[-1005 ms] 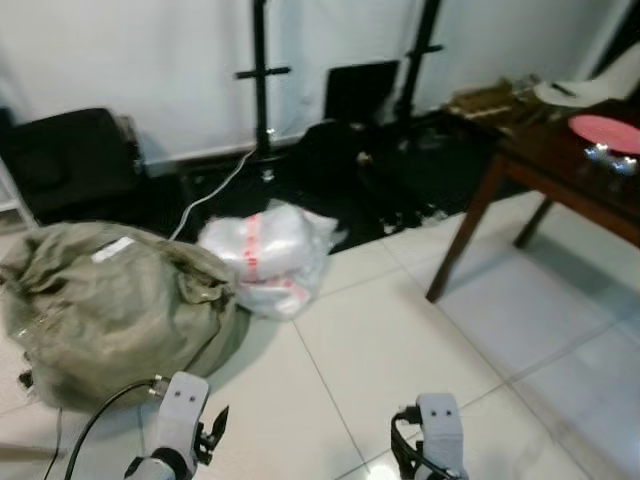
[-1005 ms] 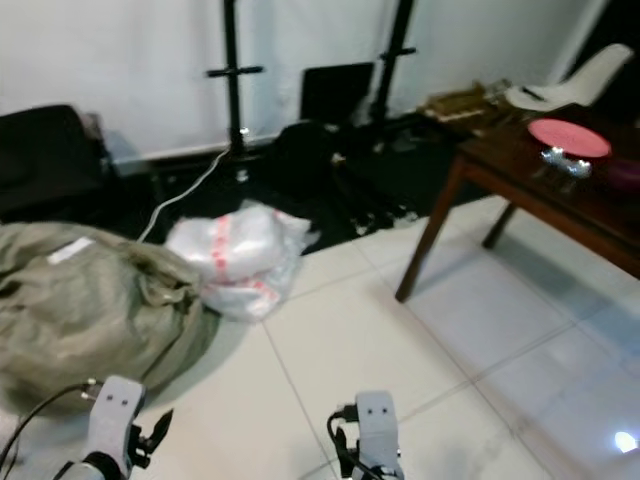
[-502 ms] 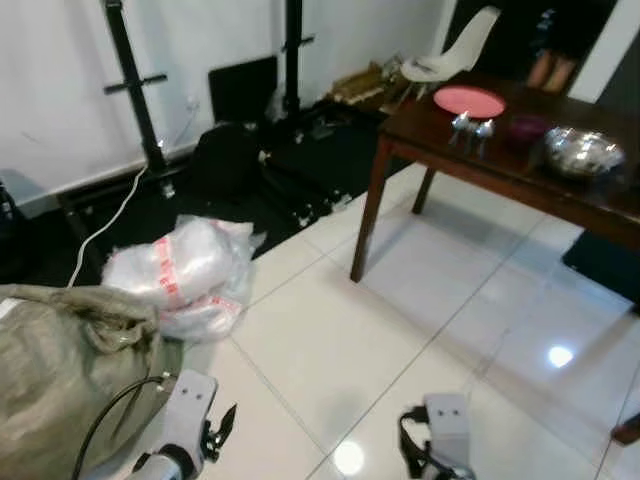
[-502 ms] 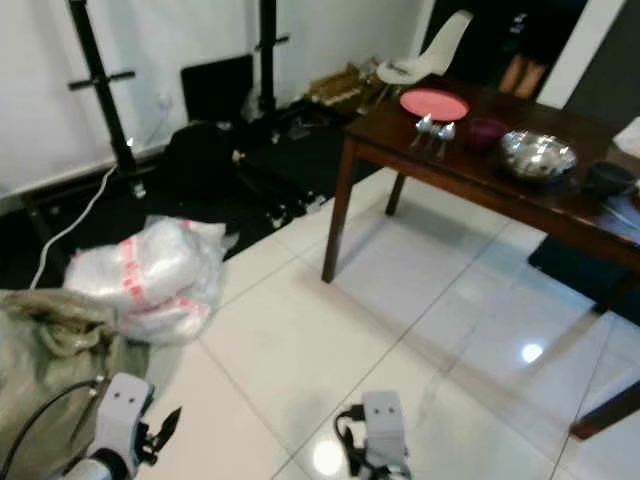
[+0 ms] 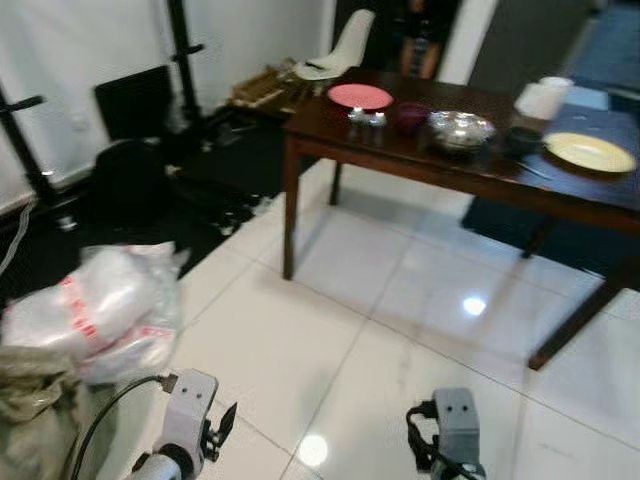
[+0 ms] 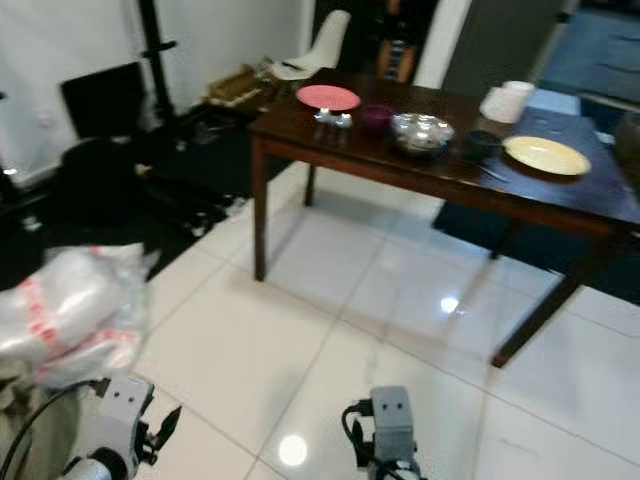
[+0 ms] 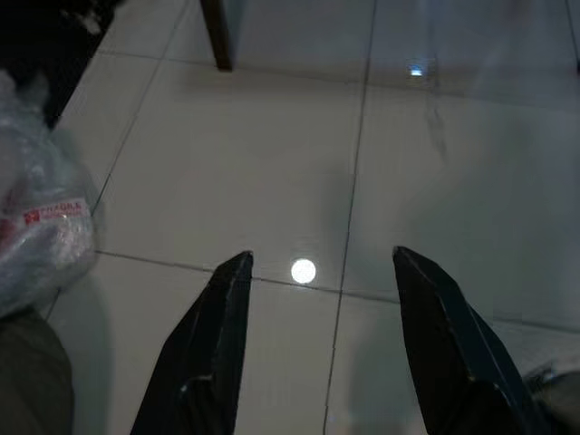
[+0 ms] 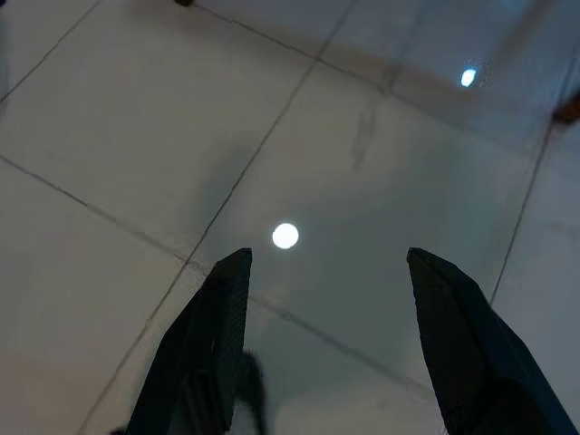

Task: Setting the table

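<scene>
Dark wooden surface (image 5: 470, 165) sits up at one o'clock, carrying a pink plate (image 5: 360, 96), a metal bowl (image 5: 461, 129), a dark bowl (image 5: 410, 116), a yellow plate (image 5: 590, 152) and a white roll (image 5: 543, 99). White chair (image 5: 340, 52) at twelve. Plastic bag (image 5: 85, 315) at nine on the tiled floor (image 5: 360, 330). Left gripper (image 7: 317, 349) and right gripper (image 8: 326, 349) hang low over the tiles, both with fingers spread, holding nothing.

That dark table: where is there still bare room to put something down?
The table has bare wood along its near edge and in the right corner beyond the yellow plate. It is crowded between the pink plate and the metal bowl.
</scene>
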Controlling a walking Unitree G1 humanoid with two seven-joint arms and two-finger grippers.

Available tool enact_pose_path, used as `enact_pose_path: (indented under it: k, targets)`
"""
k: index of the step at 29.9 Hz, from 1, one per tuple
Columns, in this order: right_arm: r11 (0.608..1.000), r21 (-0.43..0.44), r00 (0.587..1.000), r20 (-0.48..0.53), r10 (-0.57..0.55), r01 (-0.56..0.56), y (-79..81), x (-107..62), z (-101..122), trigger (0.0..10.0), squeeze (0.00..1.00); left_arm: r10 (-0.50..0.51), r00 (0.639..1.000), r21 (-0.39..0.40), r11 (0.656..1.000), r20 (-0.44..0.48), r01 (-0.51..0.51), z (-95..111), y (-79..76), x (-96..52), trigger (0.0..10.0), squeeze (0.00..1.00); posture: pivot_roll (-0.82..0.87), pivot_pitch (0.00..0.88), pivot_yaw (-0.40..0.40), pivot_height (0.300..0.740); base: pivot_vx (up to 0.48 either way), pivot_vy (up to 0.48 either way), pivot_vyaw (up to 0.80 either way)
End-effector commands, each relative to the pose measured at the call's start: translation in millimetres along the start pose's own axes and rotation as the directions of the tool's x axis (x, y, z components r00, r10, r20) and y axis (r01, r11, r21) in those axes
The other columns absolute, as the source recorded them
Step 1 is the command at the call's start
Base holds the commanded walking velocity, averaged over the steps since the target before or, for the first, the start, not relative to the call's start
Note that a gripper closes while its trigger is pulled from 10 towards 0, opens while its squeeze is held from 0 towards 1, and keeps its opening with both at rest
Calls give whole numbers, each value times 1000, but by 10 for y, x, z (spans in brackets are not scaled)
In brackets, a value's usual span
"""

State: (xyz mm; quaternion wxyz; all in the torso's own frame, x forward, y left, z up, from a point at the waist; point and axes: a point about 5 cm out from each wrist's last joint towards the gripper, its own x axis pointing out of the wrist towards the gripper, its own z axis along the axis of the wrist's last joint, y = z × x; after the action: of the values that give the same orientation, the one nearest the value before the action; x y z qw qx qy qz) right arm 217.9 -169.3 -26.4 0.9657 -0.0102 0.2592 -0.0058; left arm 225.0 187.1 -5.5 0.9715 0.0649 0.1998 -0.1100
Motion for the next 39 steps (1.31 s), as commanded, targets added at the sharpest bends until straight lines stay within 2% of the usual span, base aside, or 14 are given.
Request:
enact_pose_path:
  k: [1, 12, 14, 15, 16, 17, 20, 23, 25, 26, 29, 32, 35, 39]
  targets:
    - [1000, -3, 1000, -15, -1, 1, -1, -3, -28, 10000, 0, -4, 1000, -3, 1000, -17, 4, -35, -21, -2, 10000, 0, -62, 0, 65, 740, 0, 0, -800]
    - [1000, -4, 1000, -6, -5, 5, -5, 2, -11, 10000, 0, 3, 1000, 21, 1000, -3, -3, 5, -1, 16, 10000, 0, -64, 0, 64, 740, 0, 0, -800]
    - [999, -39, 998, 54, -14, 16, -50, 4, 104, 10000, 0, 16, 996, 58, 998, 93, -21, 289, 56, 90, 10000, 0, -66, 0, 63, 740, 0, 0, -800]
    - [999, -39, 998, 54, -14, 16, -50, 4, 104, 10000, 0, 16, 996, 58, 998, 93, -21, 289, 56, 90, 10000, 0, -66, 0, 63, 740, 0, 0, -800]
    - [999, -5, 992, 122, -33, 34, -106, 14, 287, 10000, 0, 22, 983, 66, 997, 183, -35, 565, 87, 137, 10000, 0, -66, 0, 70, 740, 0, 0, -800]
    - [999, 23, 988, 146, -44, 41, -129, 18, 363, 10000, 0, 23, 976, 65, 997, 215, -38, 664, 94, 147, 10000, 0, -66, 0, 70, 740, 0, 0, -800]
    - [996, 72, 935, 344, -82, 61, -245, 4, 940, 10000, 0, 16, 917, 62, 997, 398, -44, 1270, 88, 170, 10000, 0, -75, 0, 84, 740, 0, 0, -800]
    - [992, 122, 820, 565, -90, 25, -294, -126, 1640, 10000, 0, 28, 832, 35, 998, 554, -56, 1862, 58, 144, 10000, 0, -79, 0, 94, 740, 0, 0, -800]
    - [989, 141, 744, 665, -66, -38, -261, -234, 1964, 10000, 0, 54, 785, 18, 996, 617, -83, 2112, 34, 120, 10000, 0, -88, 0, 100, 740, 0, 0, -800]
    - [988, 145, 724, 687, -58, -58, -247, -264, 2036, 10000, 0, 64, 772, 10, 996, 633, -90, 2168, 27, 113, 10000, 0, -88, 0, 100, 740, 0, 0, -800]
    - [965, 155, 658, 753, 24, -213, -113, -377, 2242, 10000, 0, 179, 712, -33, 976, 679, -214, 2334, 15, 83, 10000, 0, -90, 0, 101, 740, 395, 0, -458]
    - [930, 131, 611, 783, 114, -343, 48, -472, 2318, 10000, 0, 226, 668, -35, 957, 709, -286, 2404, -83, 32, 10000, 0, -87, 0, 94, 740, 472, 0, 0]
    - [920, 117, 602, 785, 145, -374, 120, -531, 2328, 10000, 0, 230, 674, -48, 960, 702, -277, 2417, -216, 3, 10000, 0, -88, 0, 90, 740, 472, 0, 0]
    - [915, 123, 607, 780, 149, -384, 132, -558, 2339, 10000, 0, 221, 693, -48, 964, 686, -260, 2405, -260, 0, 10000, 0, -88, 0, 91, 740, 472, 0, 0]
